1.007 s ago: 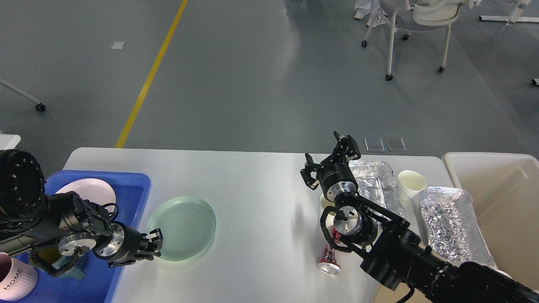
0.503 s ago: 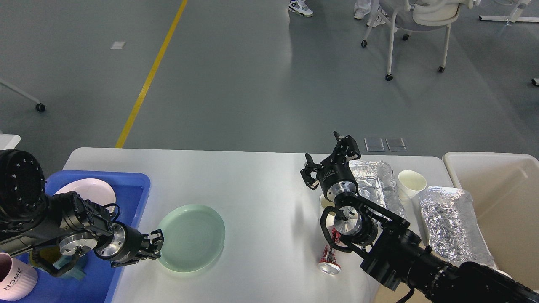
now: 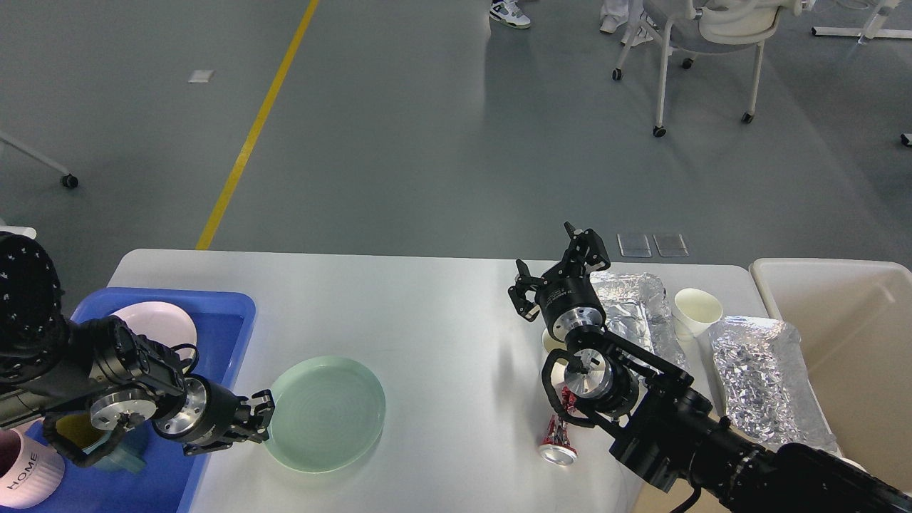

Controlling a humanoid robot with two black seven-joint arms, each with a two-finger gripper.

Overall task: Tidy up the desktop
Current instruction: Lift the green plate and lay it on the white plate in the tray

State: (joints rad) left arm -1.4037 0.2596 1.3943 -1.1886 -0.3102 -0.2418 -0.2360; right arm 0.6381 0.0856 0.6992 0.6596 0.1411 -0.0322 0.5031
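Note:
The white desktop (image 3: 442,313) fills the lower middle of the head view. A pale green plate (image 3: 328,415) lies on it near the front left. My left gripper (image 3: 258,419) is at the plate's left rim, its fingers closed on the rim. My right gripper (image 3: 559,274) is open and empty, held above the desktop right of centre, next to a crumpled foil tray (image 3: 634,306).
A blue tray (image 3: 214,335) at the left holds a white bowl (image 3: 160,324) and a pink "HOME" mug (image 3: 25,474). A second foil tray (image 3: 762,377), a paper cup (image 3: 698,308) and a red can (image 3: 557,442) lie at the right. A cream bin (image 3: 855,342) stands beyond the right edge.
The green plate has slid to the right and toward the front edge. My left gripper has shifted slightly toward the front with it. The right arm has not moved.

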